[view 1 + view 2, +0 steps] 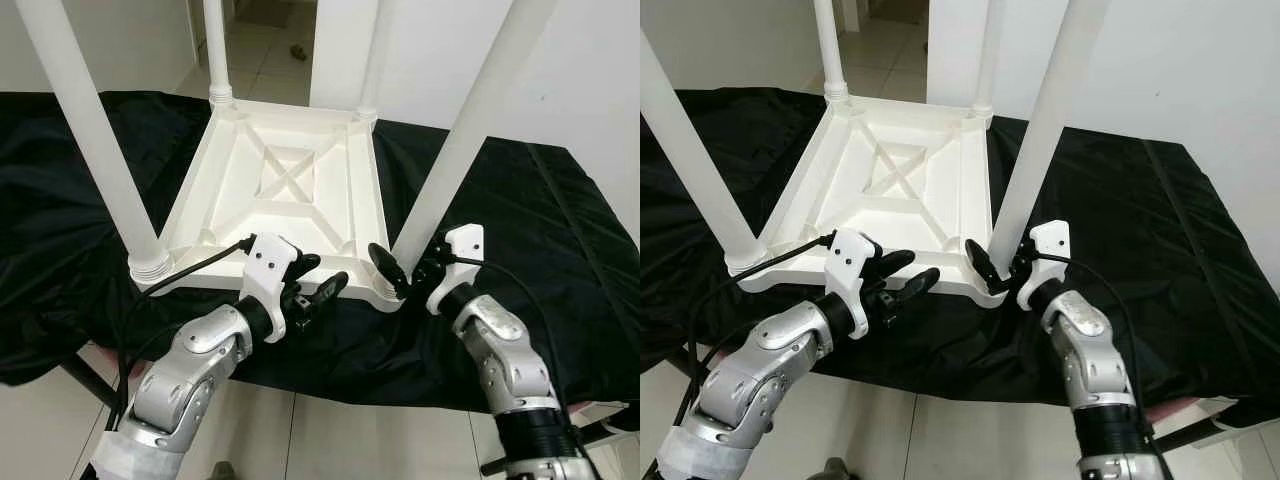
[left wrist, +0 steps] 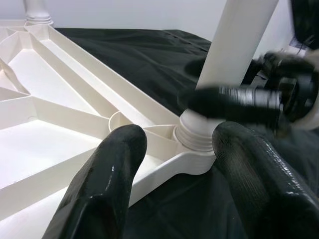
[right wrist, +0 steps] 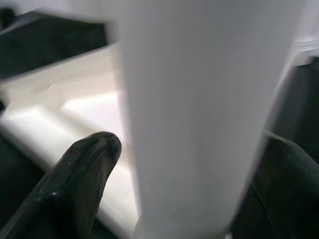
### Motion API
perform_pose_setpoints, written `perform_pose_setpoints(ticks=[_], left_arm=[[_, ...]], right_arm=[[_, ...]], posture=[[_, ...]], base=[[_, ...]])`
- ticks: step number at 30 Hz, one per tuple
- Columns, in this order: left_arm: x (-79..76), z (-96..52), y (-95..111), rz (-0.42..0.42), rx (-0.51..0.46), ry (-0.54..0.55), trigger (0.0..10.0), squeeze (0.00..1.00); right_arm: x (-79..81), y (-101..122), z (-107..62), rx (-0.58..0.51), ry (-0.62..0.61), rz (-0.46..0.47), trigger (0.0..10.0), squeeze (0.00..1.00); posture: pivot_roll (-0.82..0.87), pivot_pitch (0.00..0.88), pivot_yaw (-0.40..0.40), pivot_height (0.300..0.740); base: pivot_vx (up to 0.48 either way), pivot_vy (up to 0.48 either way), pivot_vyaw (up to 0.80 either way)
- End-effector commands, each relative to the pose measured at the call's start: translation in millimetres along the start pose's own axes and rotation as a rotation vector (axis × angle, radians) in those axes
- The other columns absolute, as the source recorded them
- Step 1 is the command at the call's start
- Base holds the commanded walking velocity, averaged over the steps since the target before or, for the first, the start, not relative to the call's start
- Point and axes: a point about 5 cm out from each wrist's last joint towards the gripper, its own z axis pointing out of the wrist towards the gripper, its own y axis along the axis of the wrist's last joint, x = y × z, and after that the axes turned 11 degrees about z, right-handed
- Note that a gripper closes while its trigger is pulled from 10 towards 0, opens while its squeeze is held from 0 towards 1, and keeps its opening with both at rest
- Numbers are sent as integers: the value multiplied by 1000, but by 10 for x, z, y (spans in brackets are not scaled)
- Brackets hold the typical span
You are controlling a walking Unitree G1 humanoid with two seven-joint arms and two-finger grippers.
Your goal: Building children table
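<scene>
On black cloth (image 1: 560, 230), right gripper (image 1: 405, 270) straddles table leg (image 1: 455, 150); left gripper (image 1: 320, 280) gapes.

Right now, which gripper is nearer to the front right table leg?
Right. The right gripper straddles the table leg near its base; the left gripper is open beside the corner.

Black cloth (image 1: 560, 250) spread wide over the worktop, creased and faintly glossy, hanging over the near edge. Pale tiled floor (image 1: 330, 435) below, grout lines showing. White wall (image 1: 590, 70) behind on the right. Open doorway (image 1: 270, 40) at the back, with more light tiles beyond and a small dark object (image 1: 297, 52) lying on them, too small to make out.
</scene>
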Motion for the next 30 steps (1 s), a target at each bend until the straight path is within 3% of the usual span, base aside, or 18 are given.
perform_pose_setpoints(ticks=[1,2,3,5,6,13,23,30], left_arm=[[-17,10,25,6,-2,-22,10000,0],[-13,8,24,6,-1,-23,10000,0],[-7,14,23,9,0,-24,10000,0],[-3,19,22,11,1,-24,10000,0],[2,25,34,11,-4,-23,10000,0],[-23,55,12,18,5,-38,10000,0],[-32,38,-5,4,10,-46,10000,0],[-30,50,-35,9,16,-42,10000,0]], right_arm=[[39,-67,34,43,64,-17,10000,0],[43,-93,42,58,79,-22,10000,0],[40,-115,54,64,82,-24,7647,0],[31,-127,58,68,91,-22,7647,0],[29,-162,59,78,105,-16,0,0],[-2,-215,57,80,87,-1,0,0],[-66,-267,13,62,-148,6,0,0],[47,-315,62,22,-282,64,0,0]], posture=[[69,15,-47,740],[68,16,-47,740],[68,16,-47,740],[68,16,-47,740],[69,11,-48,740],[60,1,-41,740],[55,17,-48,740],[47,6,-64,740]], base=[[0,0,0],[0,0,0],[0,0,0],[0,0,0],[0,0,0],[0,0,0],[0,0,0],[0,0,0]])
